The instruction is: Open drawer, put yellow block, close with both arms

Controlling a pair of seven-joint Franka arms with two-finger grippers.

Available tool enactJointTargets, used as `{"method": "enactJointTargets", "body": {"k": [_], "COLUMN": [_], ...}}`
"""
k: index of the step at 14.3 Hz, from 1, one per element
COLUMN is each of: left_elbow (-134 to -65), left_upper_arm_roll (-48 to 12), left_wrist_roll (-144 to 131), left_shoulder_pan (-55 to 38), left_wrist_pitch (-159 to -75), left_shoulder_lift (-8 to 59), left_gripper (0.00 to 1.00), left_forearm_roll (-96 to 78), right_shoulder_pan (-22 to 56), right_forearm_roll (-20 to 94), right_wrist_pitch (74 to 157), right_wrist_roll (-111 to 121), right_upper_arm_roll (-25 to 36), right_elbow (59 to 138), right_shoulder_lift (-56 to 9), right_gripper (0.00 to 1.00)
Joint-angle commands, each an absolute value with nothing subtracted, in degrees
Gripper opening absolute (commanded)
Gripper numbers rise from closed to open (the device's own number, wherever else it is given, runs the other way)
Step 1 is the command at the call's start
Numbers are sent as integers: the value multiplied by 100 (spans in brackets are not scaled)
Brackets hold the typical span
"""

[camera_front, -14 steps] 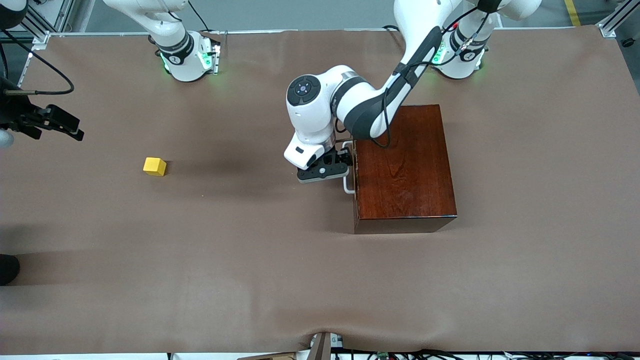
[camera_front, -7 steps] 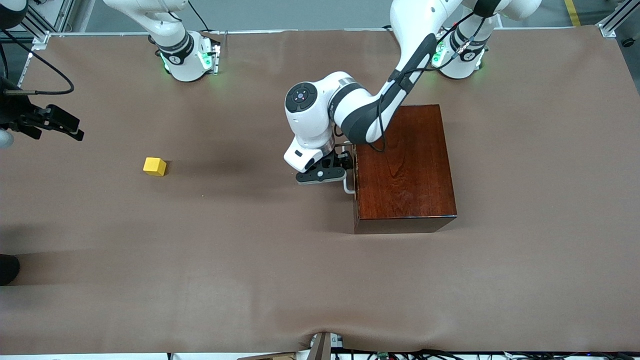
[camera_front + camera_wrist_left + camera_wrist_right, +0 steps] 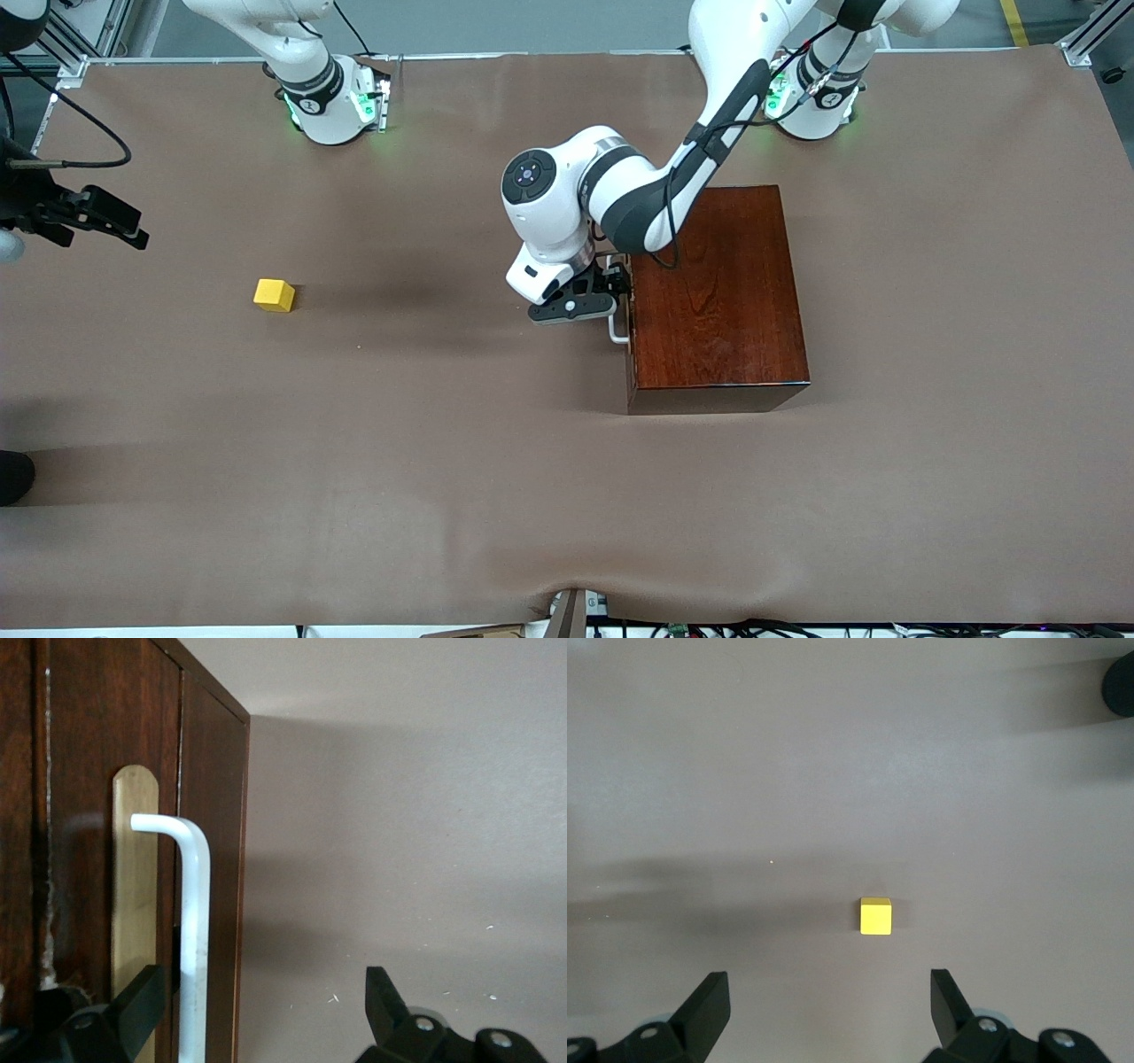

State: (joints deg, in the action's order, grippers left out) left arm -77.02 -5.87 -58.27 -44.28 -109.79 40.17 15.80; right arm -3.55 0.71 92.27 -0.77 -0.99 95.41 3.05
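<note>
The reddish-brown wooden box point(image 3: 718, 292) stands near the left arm's base, its drawer shut. The drawer's dark front point(image 3: 89, 771) carries the white bar handle point(image 3: 617, 330), which also shows in the left wrist view point(image 3: 195, 930). My left gripper point(image 3: 611, 288) is open at the handle point(image 3: 261, 1010); the bar stands between its fingers, close to one finger point(image 3: 133, 1010). The yellow block point(image 3: 274, 295) lies on the table toward the right arm's end. My right gripper point(image 3: 111, 221) is open and empty in the air, with the block point(image 3: 875, 916) below it, just ahead of its jaws point(image 3: 828, 1005).
The table is covered with a brown mat point(image 3: 443, 461). A dark round object point(image 3: 1121, 682) shows at the edge of the right wrist view. Cables and a bracket point(image 3: 571, 611) sit at the table edge nearest the front camera.
The left arm's wrist and elbow have shifted slightly while its gripper stays at the handle. The drawer has stayed shut. The right arm and the yellow block have not moved.
</note>
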Motion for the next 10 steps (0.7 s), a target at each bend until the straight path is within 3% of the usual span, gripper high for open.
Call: {"method": "enactJointTargets", "body": {"k": [1, 10], "left_elbow": [-7585, -7567], "left_upper_arm_roll": [-580, -580], "left_wrist_roll": [-5774, -5757], "left_shoulder_pan": [-4509, -4544], "left_wrist_pitch": [-10802, -10872], "left_shoulder_lift": [4069, 4166], "left_gripper": [100, 100], "left_forearm_roll": [1670, 1292], "right_shoulder_pan": [-343, -343], "right_forearm_roll": [-26, -26], "right_wrist_pitch": [9141, 9141], "right_wrist_roll": [-114, -114], "right_upper_arm_roll": [-105, -97], "right_elbow": [9439, 9431], "right_shoulder_lift": [272, 272], "right_gripper": [100, 100]}}
